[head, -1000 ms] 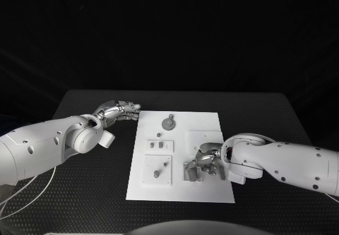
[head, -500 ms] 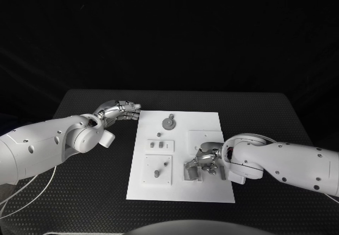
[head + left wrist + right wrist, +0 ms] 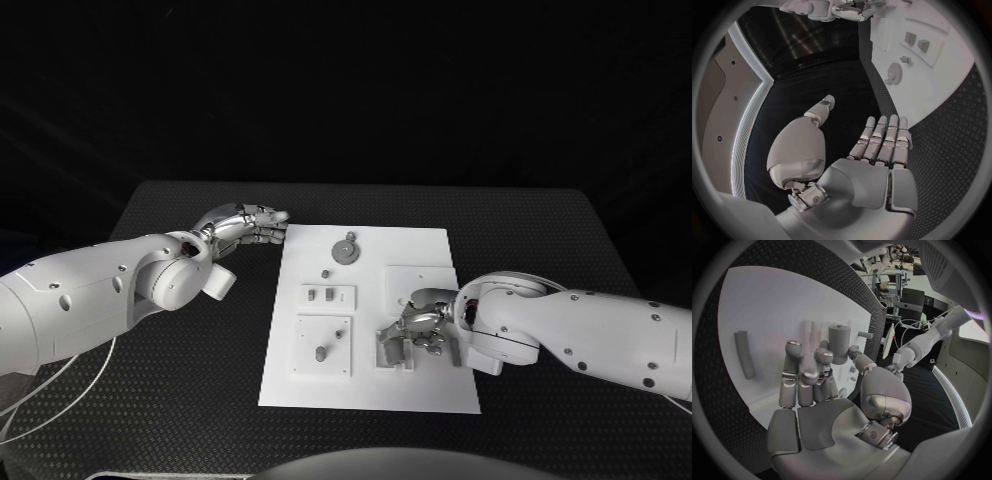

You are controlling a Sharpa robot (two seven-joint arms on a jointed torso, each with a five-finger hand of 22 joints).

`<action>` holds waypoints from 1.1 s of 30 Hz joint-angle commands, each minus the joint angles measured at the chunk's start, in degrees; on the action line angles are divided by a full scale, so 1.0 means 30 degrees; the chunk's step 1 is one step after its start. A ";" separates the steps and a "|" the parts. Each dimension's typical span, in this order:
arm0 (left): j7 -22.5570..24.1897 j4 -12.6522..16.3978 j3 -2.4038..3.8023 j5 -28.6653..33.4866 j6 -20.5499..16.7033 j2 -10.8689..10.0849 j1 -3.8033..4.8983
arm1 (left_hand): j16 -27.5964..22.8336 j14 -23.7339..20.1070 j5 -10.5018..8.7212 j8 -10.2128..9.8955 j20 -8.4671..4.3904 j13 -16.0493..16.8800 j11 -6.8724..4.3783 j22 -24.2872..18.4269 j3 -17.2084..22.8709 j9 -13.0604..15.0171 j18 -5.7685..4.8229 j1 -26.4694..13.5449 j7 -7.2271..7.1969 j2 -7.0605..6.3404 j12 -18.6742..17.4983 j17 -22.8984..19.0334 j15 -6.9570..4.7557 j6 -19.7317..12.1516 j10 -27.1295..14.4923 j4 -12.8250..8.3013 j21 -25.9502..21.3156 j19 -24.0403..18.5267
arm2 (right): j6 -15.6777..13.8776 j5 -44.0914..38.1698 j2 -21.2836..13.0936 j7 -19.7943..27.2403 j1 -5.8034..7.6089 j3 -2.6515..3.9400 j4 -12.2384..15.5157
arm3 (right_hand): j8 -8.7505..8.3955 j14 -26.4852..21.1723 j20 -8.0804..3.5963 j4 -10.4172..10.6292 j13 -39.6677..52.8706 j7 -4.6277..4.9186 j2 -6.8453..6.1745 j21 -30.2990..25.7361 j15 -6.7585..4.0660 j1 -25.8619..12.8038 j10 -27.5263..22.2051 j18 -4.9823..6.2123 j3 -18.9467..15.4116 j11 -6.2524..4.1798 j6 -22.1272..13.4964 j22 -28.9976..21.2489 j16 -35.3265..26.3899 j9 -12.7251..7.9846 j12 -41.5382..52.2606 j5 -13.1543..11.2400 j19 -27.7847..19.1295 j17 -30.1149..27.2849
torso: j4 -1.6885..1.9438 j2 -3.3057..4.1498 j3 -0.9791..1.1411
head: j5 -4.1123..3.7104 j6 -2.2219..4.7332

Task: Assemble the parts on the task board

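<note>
You have a plain white rectangular task board (image 3: 418, 380) lying on a black table (image 3: 188, 360) whose surface carries a fine woven, dotted texture. The small parts on the board read grey: a round toothed gear-like piece (image 3: 345, 251) and an upright grey cylinder (image 3: 839, 342), with a slim grey bar (image 3: 744, 354) on the white. Your two hands, the left hand (image 3: 245, 226) and the right hand (image 3: 414, 328), are shiny silver metal on smooth white arms (image 3: 87, 300).

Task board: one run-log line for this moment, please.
left hand: open, at task board far corner | right hand: fingers at grey part, grip unclear
</note>
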 commanded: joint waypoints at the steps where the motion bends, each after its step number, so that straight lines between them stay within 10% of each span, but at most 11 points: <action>1: 0.0082 0.0032 0.0012 0.0103 0.0256 0.0024 0.0023 | 0.0061 0.0060 0.0004 0.0072 0.0002 0.0019 0.0150 0.0016 -0.0079 0.0016 -0.0289 0.0017 0.1461 0.0198 0.0051 0.0032 0.0134 -0.0168 -0.0039 0.0058 0.0114 -0.0102 | 0.0507 0.0083 0.0085 0.0359 -0.0027 0.0005 0.0060 | -0.0040 -0.0034 0.0118 0.0013 -0.0031 0.0035 0.0003 -0.0127 -0.0122 -0.0121 -0.0042 0.0130 -0.0060 -0.0020 0.0051 0.0275 -0.0012 0.0004 -0.0085 0.0051 -0.0013 -0.0018 | -0.0002 -0.0010 -0.0009 | 0.0001 -0.0013; 33: 0.0005 0.0001 0.0012 0.0103 0.0344 0.0009 0.0023 | 0.0071 0.0063 0.0002 0.0108 0.0012 0.0020 0.0154 0.0027 -0.0138 0.0051 -0.0289 0.0022 0.1473 0.0263 0.0053 0.0050 0.0153 -0.0157 -0.0029 0.0049 0.0108 -0.0130 | 0.0964 0.0260 0.0162 0.0379 -0.0027 0.0003 -0.0010 | -0.0076 -0.0014 0.0038 0.0189 -0.0025 -0.0022 -0.0113 -0.0145 -0.0162 -0.0391 -0.0018 0.0254 -0.0004 -0.0055 0.0050 0.0277 0.0009 -0.0003 -0.0076 0.0036 -0.0015 -0.0030 | 0.0005 -0.0010 -0.0009 | 0.0024 -0.0130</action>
